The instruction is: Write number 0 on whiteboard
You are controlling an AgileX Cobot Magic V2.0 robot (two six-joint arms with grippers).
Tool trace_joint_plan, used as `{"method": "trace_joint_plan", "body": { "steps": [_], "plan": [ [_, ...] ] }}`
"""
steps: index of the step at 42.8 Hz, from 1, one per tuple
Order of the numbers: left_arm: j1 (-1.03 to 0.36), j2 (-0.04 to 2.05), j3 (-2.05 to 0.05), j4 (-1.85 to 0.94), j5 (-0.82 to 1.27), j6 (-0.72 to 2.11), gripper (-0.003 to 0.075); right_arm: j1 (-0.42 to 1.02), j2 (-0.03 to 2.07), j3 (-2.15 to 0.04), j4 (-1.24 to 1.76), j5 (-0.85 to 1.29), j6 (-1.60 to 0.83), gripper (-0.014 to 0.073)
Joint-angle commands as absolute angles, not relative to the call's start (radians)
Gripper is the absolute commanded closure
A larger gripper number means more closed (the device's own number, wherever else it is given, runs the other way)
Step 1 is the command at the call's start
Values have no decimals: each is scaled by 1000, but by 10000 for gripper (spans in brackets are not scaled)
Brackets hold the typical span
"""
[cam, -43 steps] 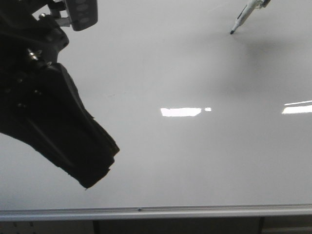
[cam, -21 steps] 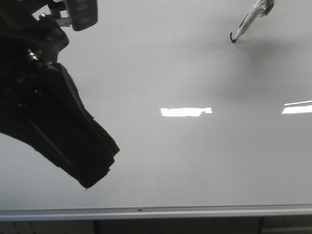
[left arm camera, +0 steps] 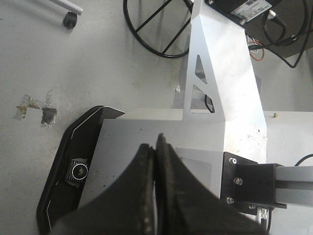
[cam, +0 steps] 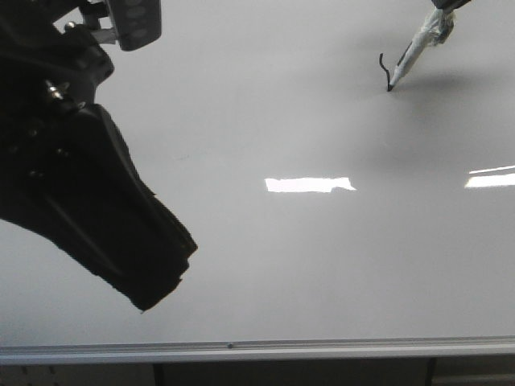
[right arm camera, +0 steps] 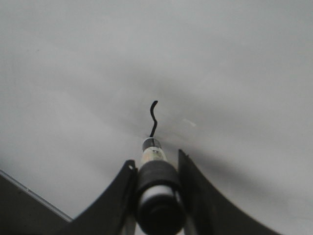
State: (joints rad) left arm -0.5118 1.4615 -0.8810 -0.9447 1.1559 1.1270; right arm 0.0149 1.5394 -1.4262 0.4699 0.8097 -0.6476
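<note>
one whiteboard (cam: 306, 265), one marker (cam: 412, 55), one short wavy black stroke (cam: 385, 71) far right, the number 0 unfinished. right gripper (right arm camera: 155, 183) clamped on marker, tip touching stroke. left gripper (left arm camera: 155, 161) jaws pressed together, empty.

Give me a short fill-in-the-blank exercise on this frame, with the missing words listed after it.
1. The marker is held by the ____ gripper.
2. The black stroke on the whiteboard is not yet a ____ loop.
3. The left gripper has its jaws ____ with nothing between them.
4. In the front view, the marker tip touches the board at the stroke's ____ end.

Missing words: right; closed; shut; lower
</note>
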Motion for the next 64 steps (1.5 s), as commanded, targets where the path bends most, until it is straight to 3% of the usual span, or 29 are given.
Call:
{"method": "trace_joint_plan", "body": {
  "steps": [1, 15, 64],
  "plan": [
    [-520, 1429, -910, -1009, 1174, 1124, 740, 10, 1510, -1457, 443, 760, -631, 652],
    [-520, 1429, -910, -1009, 1174, 1124, 740, 10, 1510, -1457, 291, 736, -532, 652],
    [-520, 1429, -910, -1009, 1167, 1124, 740, 22, 1481, -1459, 396, 461, -531, 652]
  ]
}}
